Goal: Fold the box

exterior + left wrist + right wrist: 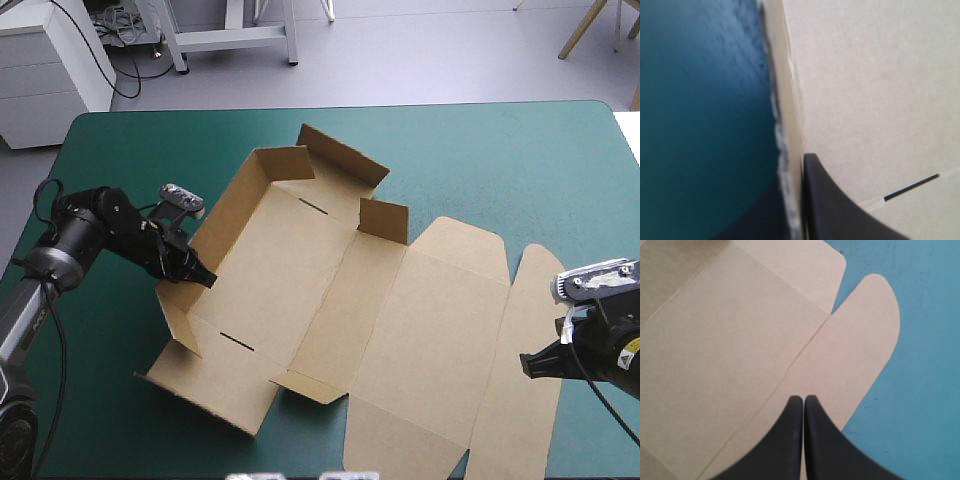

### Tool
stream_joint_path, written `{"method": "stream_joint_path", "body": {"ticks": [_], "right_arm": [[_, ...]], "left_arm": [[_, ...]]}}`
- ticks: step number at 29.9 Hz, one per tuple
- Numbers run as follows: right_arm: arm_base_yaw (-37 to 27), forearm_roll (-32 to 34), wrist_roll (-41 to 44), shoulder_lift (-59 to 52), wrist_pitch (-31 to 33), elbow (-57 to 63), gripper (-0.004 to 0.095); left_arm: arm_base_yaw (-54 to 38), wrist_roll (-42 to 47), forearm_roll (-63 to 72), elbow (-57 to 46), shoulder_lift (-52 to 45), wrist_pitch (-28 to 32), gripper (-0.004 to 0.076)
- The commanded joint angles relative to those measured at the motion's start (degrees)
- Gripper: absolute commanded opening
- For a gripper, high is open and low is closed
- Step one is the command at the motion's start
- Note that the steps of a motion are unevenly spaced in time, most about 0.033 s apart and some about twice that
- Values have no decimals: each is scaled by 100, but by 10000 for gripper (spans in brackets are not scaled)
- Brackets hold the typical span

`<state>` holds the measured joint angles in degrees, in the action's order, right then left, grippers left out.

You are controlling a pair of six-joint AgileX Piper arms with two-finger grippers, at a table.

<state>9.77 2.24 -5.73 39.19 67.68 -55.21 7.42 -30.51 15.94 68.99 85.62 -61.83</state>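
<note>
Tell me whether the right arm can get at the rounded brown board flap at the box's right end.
Probably yes: the right gripper, shut, is poised right over that flap, which lies flat and bare on the teal-green cover; nothing stands between them.

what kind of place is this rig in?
Probably a robotics lab bench: the left gripper and right gripper at a teal-green table, a brown box between them, a white drawer cabinet beyond.

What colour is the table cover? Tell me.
The cover is teal-green, clearest in the high view.
</note>
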Motion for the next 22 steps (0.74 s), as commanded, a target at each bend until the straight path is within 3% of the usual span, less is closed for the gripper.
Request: {"method": "stream_joint_path", "body": {"ticks": [1,5,15,22], "right_arm": [[-30,19,-40,8,-338,-134,-14],[-30,29,-40,8,-361,-134,-14],[-30,29,-19,8,-493,-134,-14],[-30,29,-19,8,-493,-134,-14]], "left_arm": [[620,202,-666,750,-188,157,-10],[1354,242,-1594,1276,-178,425,-10],[2882,242,-4125,1367,-56,2130,-10],[3210,-313,-4497,1120,58,3310,-10]]}}
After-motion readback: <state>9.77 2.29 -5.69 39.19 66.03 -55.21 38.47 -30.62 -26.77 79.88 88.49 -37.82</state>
